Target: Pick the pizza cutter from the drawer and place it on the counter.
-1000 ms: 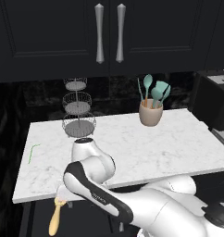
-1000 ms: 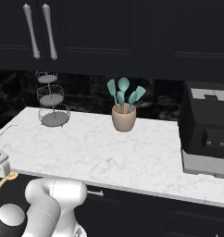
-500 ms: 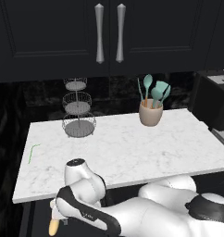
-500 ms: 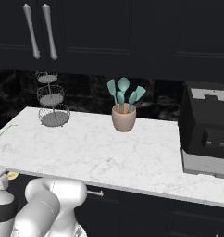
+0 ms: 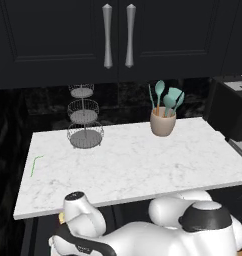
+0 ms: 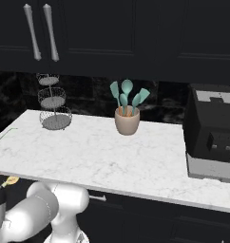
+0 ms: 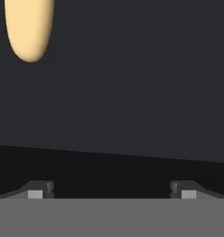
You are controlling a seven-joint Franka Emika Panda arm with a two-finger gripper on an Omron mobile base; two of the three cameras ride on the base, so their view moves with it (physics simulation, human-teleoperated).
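The rounded end of the pizza cutter's yellow-orange handle (image 7: 29, 28) shows at the top left of the hand view, over the drawer's dark floor (image 7: 132, 92). My gripper (image 7: 111, 192) is open, its fingertips (image 7: 40, 190) set wide apart with nothing between them, and the handle lies ahead and off to the left. In the base views the arm bends down below the front edge of the white marble counter (image 5: 133, 160) at its left end. A small bit of the pizza cutter (image 5: 61, 217) (image 6: 10, 180) peeks out beside the arm there. Its wheel is hidden.
On the counter stand a tiered wire basket (image 5: 84, 125), a beige cup of teal utensils (image 5: 163, 120) and a thin green stick (image 5: 35, 164). A dark coffee machine (image 6: 214, 128) sits at the right end. Black cabinet doors with long silver handles (image 5: 118, 35) hang above.
The arm has dropped lower below the counter's front edge toward the drawer. In the left base view it now covers most of the pizza cutter.
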